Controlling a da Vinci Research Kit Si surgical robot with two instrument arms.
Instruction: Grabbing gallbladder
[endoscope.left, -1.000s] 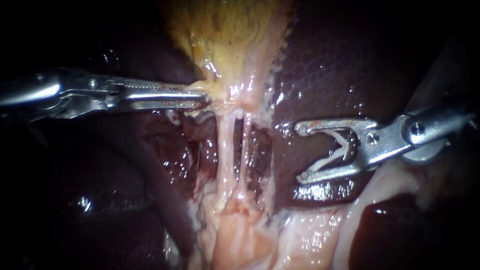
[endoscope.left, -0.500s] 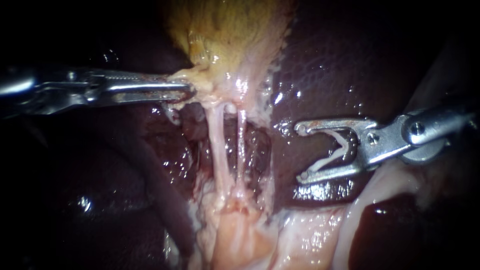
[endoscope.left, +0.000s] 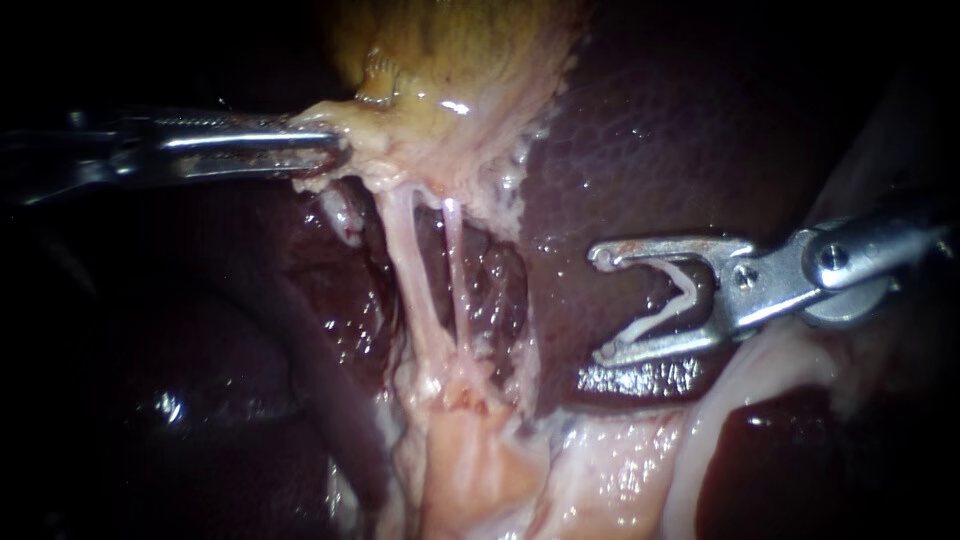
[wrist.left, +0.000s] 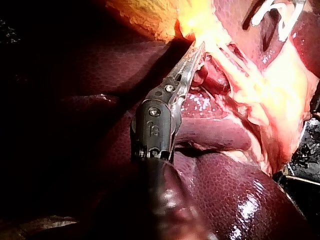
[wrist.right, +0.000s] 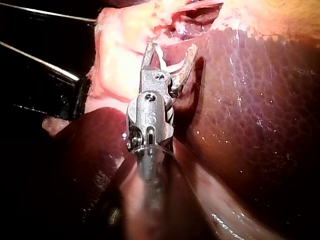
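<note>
1. The left instrument (endoscope.left: 335, 155) (wrist.left: 196, 55), a slim steel shaft with long toothed jaws, reaches in almost level from the left.
2. Its jaws are pressed together, pinching the pale lower edge of the yellow, fatty gallbladder (endoscope.left: 450, 60) (wrist.left: 150, 15), which sits top centre in the endoscope view.
3. Two thin pink tubes (endoscope.left: 405, 250) run taut from that gripped edge down to pale tissue below.
4. The right instrument (endoscope.left: 601, 303) (wrist.right: 170, 47), a steel shaft with short hooked jaws, enters from the right and tilts slightly downward.
5. Its jaws are spread wide over the dark maroon liver (endoscope.left: 660, 140), well apart from the tubes.
</note>
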